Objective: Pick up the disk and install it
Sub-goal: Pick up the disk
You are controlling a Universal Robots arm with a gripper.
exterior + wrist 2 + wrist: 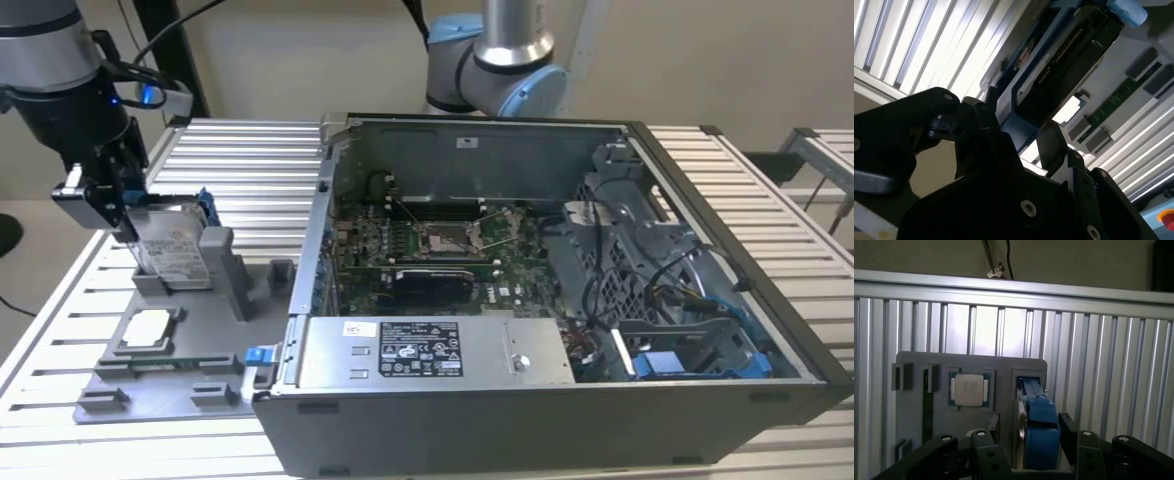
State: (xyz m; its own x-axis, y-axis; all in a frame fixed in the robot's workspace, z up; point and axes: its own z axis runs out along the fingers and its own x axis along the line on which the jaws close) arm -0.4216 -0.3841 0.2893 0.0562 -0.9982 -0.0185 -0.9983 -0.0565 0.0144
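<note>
While disk stands edge-up in grey holder, claw straddles it, parted, not clamped.

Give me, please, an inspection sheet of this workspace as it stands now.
Surface: slatted metal table, bearing a grey tray.
Job's things: disk upright in the tray's holder.
Clutter: chip and green strip on the tray.
Grippers: tool open, straddling the disk from above.
Cables: black cables by the arm; wires inside the case.
Surroundings: open case on the table, on the exterior view's right of the tray; a second arm behind it.
</note>
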